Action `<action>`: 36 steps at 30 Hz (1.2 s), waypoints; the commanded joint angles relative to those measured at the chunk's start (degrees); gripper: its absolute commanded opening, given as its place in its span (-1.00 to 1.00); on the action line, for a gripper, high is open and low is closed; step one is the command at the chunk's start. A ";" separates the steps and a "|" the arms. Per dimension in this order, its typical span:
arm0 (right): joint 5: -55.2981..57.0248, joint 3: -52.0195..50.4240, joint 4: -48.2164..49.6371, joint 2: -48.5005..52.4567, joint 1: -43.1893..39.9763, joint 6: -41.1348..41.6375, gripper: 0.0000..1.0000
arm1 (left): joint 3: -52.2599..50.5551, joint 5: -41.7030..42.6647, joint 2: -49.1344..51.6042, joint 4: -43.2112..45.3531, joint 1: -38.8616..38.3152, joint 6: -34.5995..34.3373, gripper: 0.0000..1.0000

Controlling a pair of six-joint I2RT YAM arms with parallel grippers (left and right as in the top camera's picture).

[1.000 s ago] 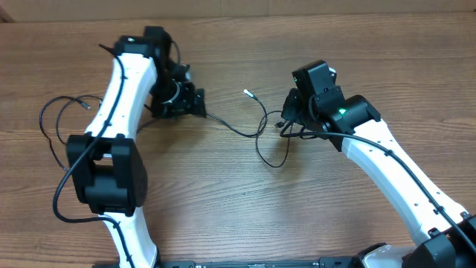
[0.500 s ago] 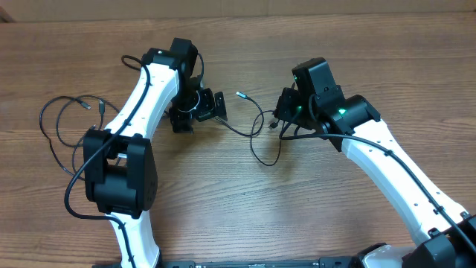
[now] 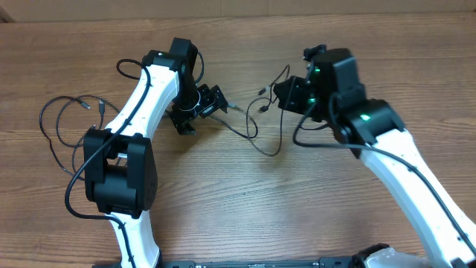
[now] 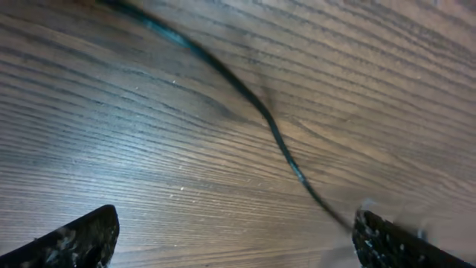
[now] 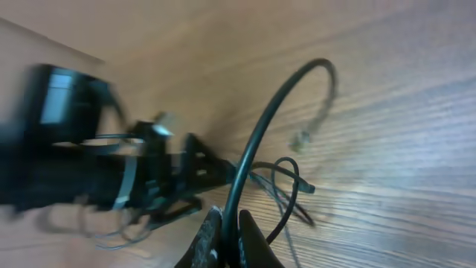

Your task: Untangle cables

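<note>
A thin black cable lies in loops on the wooden table between the two arms, with small plug ends near the middle. My right gripper is shut on this cable; in the right wrist view the cord rises from the closed jaws and arcs over to a plug end. My left gripper is open close above the table; in the left wrist view its jaws are wide apart, and the cable runs diagonally to the right fingertip. A second thin cable lies coiled at the far left.
The wooden table fills the view, with its far edge along the top. The left arm's white links stand between the far-left cable and the middle cable. The right arm crosses the right side. Thick arm cables hang by both arms.
My right gripper has moved away toward the far edge, pulling the middle cable up and with it. My left gripper moved right toward the cable, then stayed about where it was.
</note>
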 commanded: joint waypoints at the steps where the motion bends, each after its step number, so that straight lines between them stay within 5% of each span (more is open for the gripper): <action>1: -2.99 2.69 0.72 -5.77 -0.76 -0.79 -0.92 | -0.48 1.03 -1.97 0.63 -0.22 -1.18 0.99; 22: -2.95 2.69 -0.31 -11.50 -1.27 -0.74 -0.92 | -0.57 3.32 -1.90 -4.55 -0.26 -1.64 0.96; 36: -2.97 2.69 -0.33 -11.50 -1.36 -0.72 -0.93 | -0.57 -3.98 0.24 -2.91 -1.57 -5.25 0.99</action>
